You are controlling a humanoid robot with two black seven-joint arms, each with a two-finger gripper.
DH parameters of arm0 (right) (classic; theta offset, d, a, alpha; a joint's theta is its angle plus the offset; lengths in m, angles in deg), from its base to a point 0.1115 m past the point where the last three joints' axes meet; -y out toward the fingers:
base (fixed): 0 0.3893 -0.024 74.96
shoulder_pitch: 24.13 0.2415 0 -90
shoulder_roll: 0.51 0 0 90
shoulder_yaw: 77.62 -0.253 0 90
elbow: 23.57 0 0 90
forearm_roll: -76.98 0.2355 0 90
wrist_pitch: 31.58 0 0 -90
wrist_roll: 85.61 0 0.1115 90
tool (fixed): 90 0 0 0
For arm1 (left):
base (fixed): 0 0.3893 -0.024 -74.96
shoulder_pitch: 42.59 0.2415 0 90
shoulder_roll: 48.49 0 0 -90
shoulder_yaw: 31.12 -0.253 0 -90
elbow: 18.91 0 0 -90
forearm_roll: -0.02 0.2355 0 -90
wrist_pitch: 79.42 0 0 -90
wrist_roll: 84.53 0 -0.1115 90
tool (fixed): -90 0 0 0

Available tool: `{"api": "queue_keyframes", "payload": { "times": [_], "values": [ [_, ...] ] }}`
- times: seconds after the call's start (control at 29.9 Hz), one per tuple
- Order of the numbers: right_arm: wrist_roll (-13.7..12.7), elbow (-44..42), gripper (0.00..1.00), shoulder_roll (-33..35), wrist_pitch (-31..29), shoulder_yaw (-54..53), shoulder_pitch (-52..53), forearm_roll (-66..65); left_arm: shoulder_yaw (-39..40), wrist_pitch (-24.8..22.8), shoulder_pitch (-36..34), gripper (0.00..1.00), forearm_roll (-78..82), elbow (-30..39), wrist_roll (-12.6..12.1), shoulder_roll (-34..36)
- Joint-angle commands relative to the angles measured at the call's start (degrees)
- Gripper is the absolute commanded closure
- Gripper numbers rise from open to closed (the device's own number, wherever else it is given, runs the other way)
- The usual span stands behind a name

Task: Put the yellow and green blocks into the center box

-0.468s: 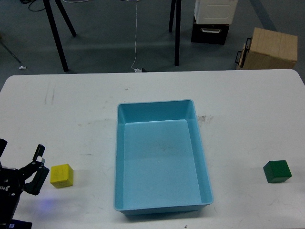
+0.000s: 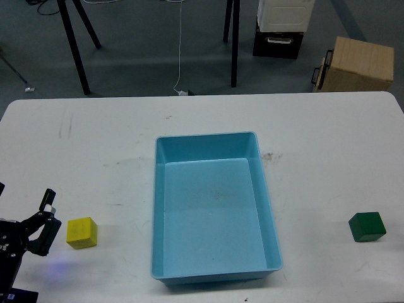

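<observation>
A yellow block sits on the white table at the lower left. A green block sits at the lower right. The light blue box stands empty in the middle of the table. My left gripper is at the lower left edge, just left of the yellow block, not touching it. Its fingers are spread and hold nothing. My right gripper is out of view.
Beyond the far table edge are black stand legs, a white and black crate, and a wooden cabinet on the floor. Faint marks show on the table near the box's right rim.
</observation>
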Motion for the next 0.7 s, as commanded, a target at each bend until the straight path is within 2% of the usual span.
{"api": "queue_keyframes", "payload": {
  "times": [0.0, 0.2, 0.3, 0.5, 0.67],
  "values": [
    [-4.91, -0.23, 0.0, 13.98, 0.75, 2.3, 4.2, -6.97, -0.55, 0.01, -1.45, 0.0, 0.0, -0.17, -0.05, -0.06],
    [-14.4, -1.55, 0.0, 38.51, 0.22, 12.3, 16.84, -20.13, -0.63, 0.01, -2.86, 0.0, 0.0, -0.26, -0.14, -0.15],
    [-16.43, -1.55, 0.0, 47.14, -0.13, 23.36, 28.6, -32.25, -0.72, 0.01, -3.3, 0.0, 0.09, -0.34, -0.23, -0.24],
    [-18.63, -1.55, 0.0, 48.57, -7.59, 58.23, 58.92, -55.99, -0.9, 0.01, -3.48, 0.0, 0.7, -0.78, -0.32, -0.41],
    [-18.63, -0.93, 0.0, 47.95, -8.0, 84.18, 78.45, -70.86, -3.18, 0.01, -3.57, 0.0, 3.34, -0.96, -0.05, -0.76]
  ]
}}
